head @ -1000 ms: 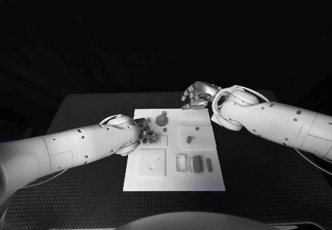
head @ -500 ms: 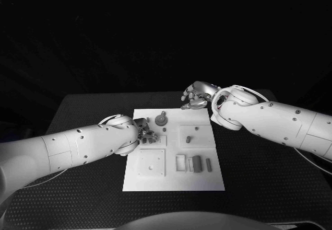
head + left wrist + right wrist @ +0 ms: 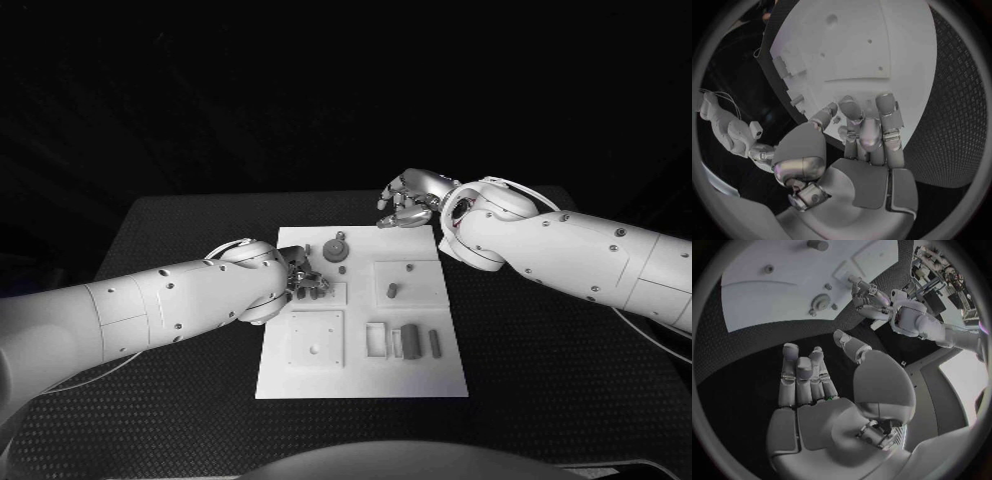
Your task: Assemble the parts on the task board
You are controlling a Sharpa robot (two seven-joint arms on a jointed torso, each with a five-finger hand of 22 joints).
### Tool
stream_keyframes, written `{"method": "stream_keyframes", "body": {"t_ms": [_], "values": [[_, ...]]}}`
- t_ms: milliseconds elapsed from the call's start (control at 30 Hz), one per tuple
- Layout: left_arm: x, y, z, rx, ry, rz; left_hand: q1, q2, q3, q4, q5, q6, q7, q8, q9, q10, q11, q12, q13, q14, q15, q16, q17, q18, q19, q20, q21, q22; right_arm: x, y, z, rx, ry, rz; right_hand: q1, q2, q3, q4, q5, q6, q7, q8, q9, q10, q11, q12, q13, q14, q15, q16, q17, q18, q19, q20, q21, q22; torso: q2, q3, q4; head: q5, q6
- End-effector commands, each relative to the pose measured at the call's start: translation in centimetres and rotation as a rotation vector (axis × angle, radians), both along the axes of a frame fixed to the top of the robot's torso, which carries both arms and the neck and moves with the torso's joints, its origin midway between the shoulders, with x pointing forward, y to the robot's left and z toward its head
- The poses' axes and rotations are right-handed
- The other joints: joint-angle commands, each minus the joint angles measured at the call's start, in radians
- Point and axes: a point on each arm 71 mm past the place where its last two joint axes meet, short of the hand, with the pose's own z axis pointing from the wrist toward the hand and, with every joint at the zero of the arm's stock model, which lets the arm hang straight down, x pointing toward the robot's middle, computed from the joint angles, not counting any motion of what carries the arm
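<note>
Your left robot hand (image 3: 304, 281) bends its fingers down onto the white board (image 3: 364, 380), apparently working a part; whether it grips one, I cannot tell. Your right robot hand (image 3: 414, 199) waits released beyond the board's far edge, over the worktop (image 3: 562, 350).

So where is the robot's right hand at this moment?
In the head view the right hand is above the black table, just past the far right corner of the white board, with nothing in it.

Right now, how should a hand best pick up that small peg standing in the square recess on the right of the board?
Pinch the upright peg near its top, from straight above: it stands alone in its recess on the task board, sides free.
</note>
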Motion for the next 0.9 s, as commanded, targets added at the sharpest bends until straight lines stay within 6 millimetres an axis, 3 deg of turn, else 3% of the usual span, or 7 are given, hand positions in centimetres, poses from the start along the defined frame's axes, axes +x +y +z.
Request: {"method": "stream_keyframes", "body": {"t_ms": [33, 500, 767, 900], "values": [[0.0, -0.2, 0.0, -0.015, 0.0, -0.003, 0.0, -0.008, 0.0, 0.007, -0.004, -0.006, -0.002, 0.004, -0.002, -0.004, 0.0, 0.005, -0.001, -0.003, -0.001, 0.005, -0.002, 0.013, -0.001, -0.005, -0.006, 0.018, 0.0, 0.1, 0.0, -0.003, 0.002, 0.009, 0.001, 0.007, -0.003, 0.005, -0.003, -0.004, 0.007, 0.005, -0.001, -0.009, -0.001, 0.004, -0.001, -0.004, 0.001, 0.003, 0.0, 0.013, -0.007, -0.003, -0.007, 0.017, 0.0, 0.0006, 0.0003, 0.0, 0.001], [0.0, 0.1, 0.0, -0.014, -0.001, 0.001, 0.012, -0.003, 0.003, 0.003, -0.006, -0.007, -0.002, 0.006, -0.003, -0.005, 0.0, 0.007, -0.003, -0.004, -0.001, 0.006, -0.003, 0.014, 0.0, -0.005, -0.006, 0.019, 0.0, 0.0, 0.0, -0.003, 0.002, 0.007, 0.001, 0.007, -0.002, 0.005, -0.003, -0.005, 0.007, 0.005, -0.002, -0.009, -0.001, 0.005, -0.001, -0.004, 0.001, 0.003, 0.0, 0.013, -0.008, -0.003, -0.007, 0.017, 0.0, 0.0002, 0.0004, -0.002, 0.0], [-0.3, 1.4, -0.1, -0.076, 0.036, 0.032, 0.0, -0.04, 0.004, 0.026, -0.016, -0.012, -0.001, 0.006, -0.006, -0.011, 0.0, 0.009, -0.008, -0.01, -0.001, 0.002, -0.019, 0.015, -0.002, -0.005, -0.01, 0.017, 0.1, -0.2, 0.0, -0.005, 0.002, 0.003, 0.001, 0.007, -0.003, 0.005, -0.003, -0.005, 0.007, 0.005, -0.002, -0.009, 0.0, 0.005, -0.002, -0.004, 0.001, 0.003, 0.0, 0.013, -0.008, -0.003, -0.007, 0.017, 0.0, -0.0003, 0.0008, -0.004, 0.004], [-0.4, 2.1, 0.0, -0.126, 0.092, 0.054, -0.011, -0.046, 0.008, 0.05, -0.029, -0.029, 0.004, -0.002, -0.012, -0.018, 0.003, 0.009, -0.013, -0.014, 0.0, -0.002, -0.024, 0.015, -0.005, -0.005, -0.016, 0.016, 0.2, -0.4, -0.1, -0.007, 0.001, -0.003, 0.001, 0.006, -0.003, 0.005, -0.003, -0.005, 0.007, 0.005, -0.003, -0.01, 0.0, 0.005, -0.002, -0.004, 0.001, 0.003, 0.0, 0.013, -0.008, -0.003, -0.007, 0.017, -0.001, -0.0004, 0.0013, -0.005, 0.009]]}}
